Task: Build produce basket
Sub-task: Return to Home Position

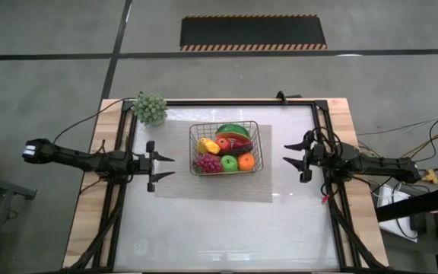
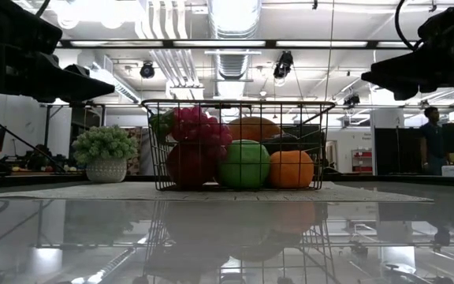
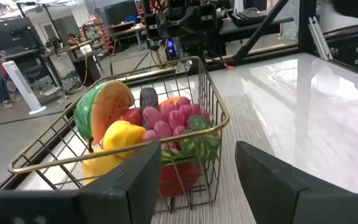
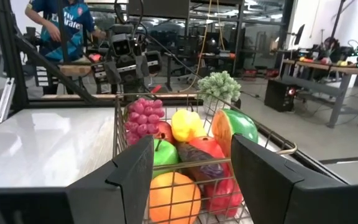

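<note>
Produce (image 1: 229, 162) fills the basket (image 1: 192, 137), which sits between your pincers: the left gripper (image 1: 169, 167) faces one end, the right gripper (image 1: 287, 154) the opposite one, both released, jaws spread, empty, neither touching the wire.

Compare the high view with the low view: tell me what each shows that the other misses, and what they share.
Only the high view: the lemon inside the wire basket; the black floor mat beyond the table. Only the low view: the white pot under the grey-green plant, the ceiling lights, a person far off in the room. Both: the left gripper and right gripper, flanking the wire basket without touching it; the basket holding grapes, green fruit and orange, and the plant beside it.
</note>
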